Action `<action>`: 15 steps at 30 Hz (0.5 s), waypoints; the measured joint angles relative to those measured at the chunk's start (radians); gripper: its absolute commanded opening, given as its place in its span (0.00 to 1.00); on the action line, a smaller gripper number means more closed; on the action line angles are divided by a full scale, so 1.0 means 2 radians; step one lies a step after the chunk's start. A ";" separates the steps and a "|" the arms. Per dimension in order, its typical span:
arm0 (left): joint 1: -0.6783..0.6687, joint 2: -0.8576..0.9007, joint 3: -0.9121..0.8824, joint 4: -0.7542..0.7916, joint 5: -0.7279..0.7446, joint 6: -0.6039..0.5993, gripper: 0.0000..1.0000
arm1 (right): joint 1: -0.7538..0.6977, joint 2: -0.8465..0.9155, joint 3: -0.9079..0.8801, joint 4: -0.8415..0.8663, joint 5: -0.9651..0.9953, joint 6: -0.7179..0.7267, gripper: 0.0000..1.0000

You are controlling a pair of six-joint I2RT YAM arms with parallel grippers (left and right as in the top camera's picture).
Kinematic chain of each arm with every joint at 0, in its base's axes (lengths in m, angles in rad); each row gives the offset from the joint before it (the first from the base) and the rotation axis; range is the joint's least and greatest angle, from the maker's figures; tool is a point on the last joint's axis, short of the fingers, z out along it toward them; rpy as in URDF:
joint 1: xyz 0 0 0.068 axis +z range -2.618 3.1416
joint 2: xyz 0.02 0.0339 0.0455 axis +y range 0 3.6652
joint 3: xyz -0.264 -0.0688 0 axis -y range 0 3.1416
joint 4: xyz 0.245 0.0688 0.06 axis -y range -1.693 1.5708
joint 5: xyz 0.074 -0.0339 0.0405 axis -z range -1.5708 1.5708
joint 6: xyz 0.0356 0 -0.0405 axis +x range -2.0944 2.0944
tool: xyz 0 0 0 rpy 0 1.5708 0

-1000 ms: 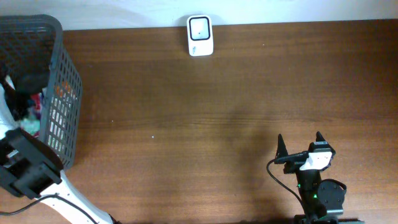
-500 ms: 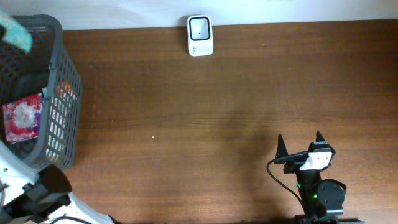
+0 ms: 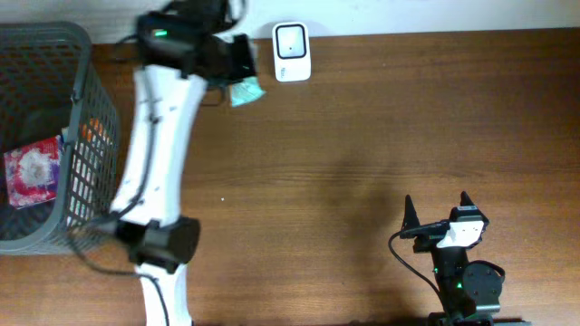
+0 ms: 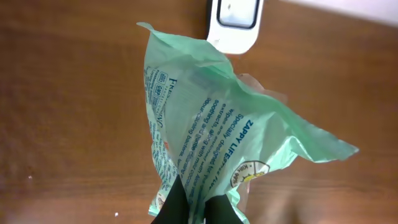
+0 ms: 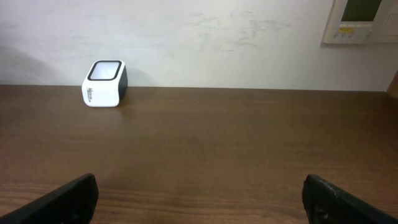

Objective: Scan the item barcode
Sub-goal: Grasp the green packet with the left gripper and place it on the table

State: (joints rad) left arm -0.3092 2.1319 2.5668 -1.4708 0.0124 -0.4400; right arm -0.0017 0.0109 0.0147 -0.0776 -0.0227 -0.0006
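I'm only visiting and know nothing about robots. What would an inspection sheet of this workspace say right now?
Surface: brown wooden table, no spills seen.
Job's things: green packet held up close to the white barcode scanner at the table's far edge.
Clutter: grey mesh basket on the left arm's side, with a red-and-pink packet inside.
Grippers: left gripper shut on the green packet; right gripper open and empty, near the front edge.
Cables: black cable looping beside the right arm.
Surroundings: white wall behind the table, with a wall panel on it.
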 measured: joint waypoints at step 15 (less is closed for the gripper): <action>-0.089 0.223 -0.008 0.036 -0.028 -0.052 0.36 | 0.000 0.000 0.000 0.000 0.000 0.000 0.99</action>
State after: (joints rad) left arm -0.4881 2.5771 2.5507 -1.3979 -0.0429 -0.5449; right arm -0.0017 0.0109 0.0147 -0.0776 -0.0227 -0.0006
